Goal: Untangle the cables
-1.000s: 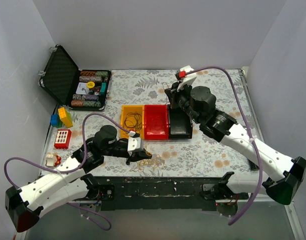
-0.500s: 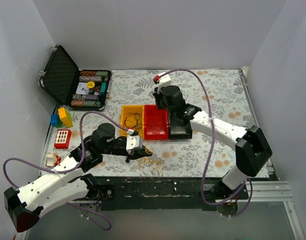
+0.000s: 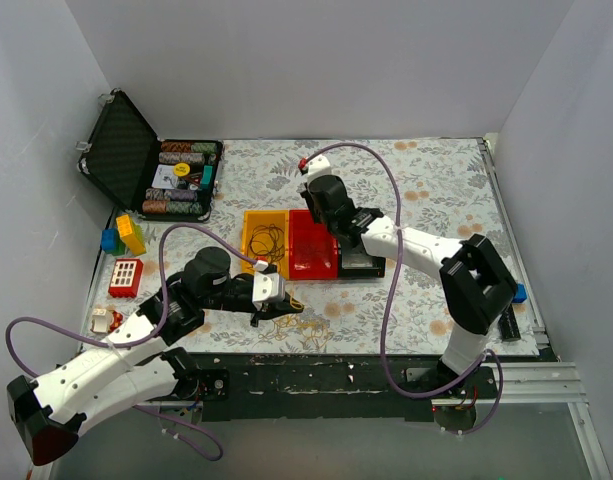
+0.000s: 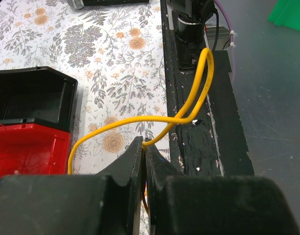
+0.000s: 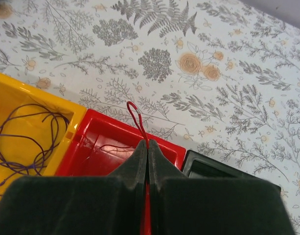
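Note:
My left gripper (image 4: 144,146) is shut on a yellow cable (image 4: 189,105) that loops out over the table; in the top view it (image 3: 286,308) sits near the front edge, below the bins. My right gripper (image 5: 148,145) is shut on a thin red cable (image 5: 135,116), a small loop sticking out of the tips, held over the red bin (image 5: 98,152). In the top view the right gripper (image 3: 318,228) is above the red bin (image 3: 313,262). A dark purple cable (image 5: 30,137) lies coiled in the yellow bin (image 3: 248,220).
A black bin (image 3: 368,262) stands right of the red one. An open black case (image 3: 121,150) with poker chips is at the back left. Toy bricks (image 3: 126,272) lie at the left edge. A small blue object (image 3: 519,293) sits at the right edge.
My right arm has swung left from over the black bin to over the red bin. My left gripper has stayed near the front edge.

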You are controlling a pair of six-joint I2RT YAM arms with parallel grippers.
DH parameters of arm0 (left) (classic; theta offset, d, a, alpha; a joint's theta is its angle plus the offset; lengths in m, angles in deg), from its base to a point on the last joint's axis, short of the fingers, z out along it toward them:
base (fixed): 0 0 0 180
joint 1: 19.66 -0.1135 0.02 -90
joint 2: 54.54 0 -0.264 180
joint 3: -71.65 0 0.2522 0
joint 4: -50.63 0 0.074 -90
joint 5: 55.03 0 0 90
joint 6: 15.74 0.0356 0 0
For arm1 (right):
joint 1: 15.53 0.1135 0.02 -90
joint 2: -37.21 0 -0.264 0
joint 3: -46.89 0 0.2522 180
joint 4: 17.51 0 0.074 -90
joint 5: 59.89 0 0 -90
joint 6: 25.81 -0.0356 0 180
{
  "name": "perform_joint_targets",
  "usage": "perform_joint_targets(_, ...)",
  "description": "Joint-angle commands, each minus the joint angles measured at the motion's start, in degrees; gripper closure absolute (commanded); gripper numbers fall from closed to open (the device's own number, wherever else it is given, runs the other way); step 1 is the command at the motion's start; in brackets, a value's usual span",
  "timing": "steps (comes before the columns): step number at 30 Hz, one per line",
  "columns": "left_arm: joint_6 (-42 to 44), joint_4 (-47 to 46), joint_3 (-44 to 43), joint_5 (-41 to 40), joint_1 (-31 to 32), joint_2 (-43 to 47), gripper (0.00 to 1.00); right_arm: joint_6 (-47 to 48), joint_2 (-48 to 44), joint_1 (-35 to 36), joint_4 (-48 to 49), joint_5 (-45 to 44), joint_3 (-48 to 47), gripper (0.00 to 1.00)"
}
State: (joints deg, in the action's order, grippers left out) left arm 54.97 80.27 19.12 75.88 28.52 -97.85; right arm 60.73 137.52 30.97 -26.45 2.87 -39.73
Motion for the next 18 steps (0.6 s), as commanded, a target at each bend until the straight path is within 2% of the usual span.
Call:
perform_joint_targets(1,0.92,0.21,-2.02,-0.21,0.24,0.86,1.00,-2.50,1.90,-0.18,-3.23,2.88,0.61,0.99)
perform_joint_targets(10,1.62,-0.85,-2.54,-1.26,0.24,-0.11,1.00,-9.45,7.00,-0.97,-12.63,14.58,-4.74,0.98)
perform_joint_targets(11,1.62,-0.94,-2.72,-1.44,0.24,-0.28,1.00,-9.63,6.57,-1.15,-12.64,15.72,-4.83,0.94)
perform_joint_targets(17,1.62,-0.94,-2.72,-1.79,0.24,-0.37,1.00,-11.74,-1.42,-1.94,-14.49,20.57,-5.45,0.45)
perform_joint_targets(18,1.62,-0.85,-2.63,-1.97,0.24,-0.37,1.00,-11.83,-3.44,-1.94,-14.66,20.48,-5.28,0.40)
